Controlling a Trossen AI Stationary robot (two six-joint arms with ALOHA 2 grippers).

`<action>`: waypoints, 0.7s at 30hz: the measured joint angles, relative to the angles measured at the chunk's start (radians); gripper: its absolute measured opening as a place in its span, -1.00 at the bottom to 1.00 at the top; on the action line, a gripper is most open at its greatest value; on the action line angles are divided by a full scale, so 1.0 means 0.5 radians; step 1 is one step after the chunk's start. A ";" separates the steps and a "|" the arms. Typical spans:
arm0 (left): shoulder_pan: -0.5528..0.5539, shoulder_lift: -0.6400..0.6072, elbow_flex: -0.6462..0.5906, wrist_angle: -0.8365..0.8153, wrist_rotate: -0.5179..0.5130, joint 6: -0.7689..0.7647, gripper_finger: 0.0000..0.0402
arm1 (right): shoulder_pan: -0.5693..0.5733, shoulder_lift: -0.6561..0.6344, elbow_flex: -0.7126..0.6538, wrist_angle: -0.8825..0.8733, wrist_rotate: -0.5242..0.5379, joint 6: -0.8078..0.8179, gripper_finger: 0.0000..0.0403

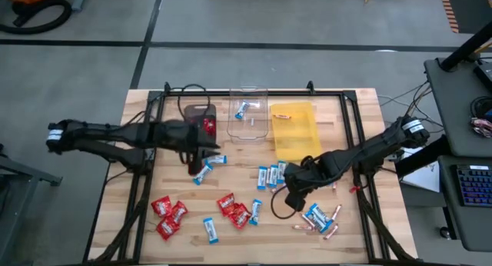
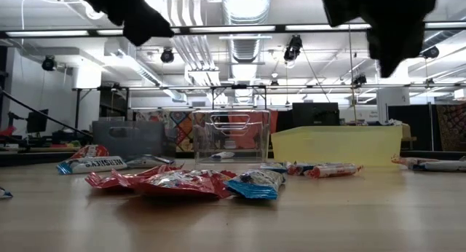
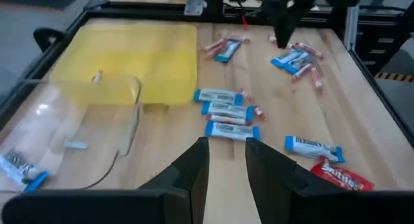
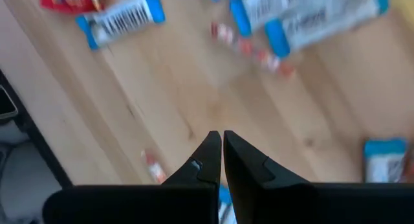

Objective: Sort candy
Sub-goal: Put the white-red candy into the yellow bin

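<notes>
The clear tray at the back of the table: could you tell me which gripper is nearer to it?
The left. The left gripper hangs just in front of the clear tray, toward its dark-tray side; the right gripper is farther forward, beyond the yellow tray, among loose candy.

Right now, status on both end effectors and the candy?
Left end effector nearly shut, empty, above table. Right end effector shut, empty, over sticks. Most candy unsorted on table; nothing blocking.

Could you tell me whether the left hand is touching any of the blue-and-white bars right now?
Apart. In the left wrist view the left hand has bare wood between its fingers, and the nearest blue-and-white bar lies just beyond the fingertips.
</notes>
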 joint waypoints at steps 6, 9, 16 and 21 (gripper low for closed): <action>-0.322 0.032 -0.004 0.019 -0.265 -0.044 -0.57 | 0.037 -0.011 -0.201 -0.005 -0.192 0.309 -0.94; -0.426 0.041 -0.004 0.019 -0.342 -0.074 -0.57 | 0.039 -0.031 -0.303 -0.052 -0.253 0.444 -0.94; -0.514 0.035 -0.004 0.019 -0.348 -0.080 -0.57 | 0.039 -0.124 -0.453 -0.478 -0.268 0.778 -0.94; -0.513 0.037 -0.004 0.017 -0.353 -0.067 -0.57 | 0.039 -0.283 -0.597 -0.643 -0.268 0.979 -0.94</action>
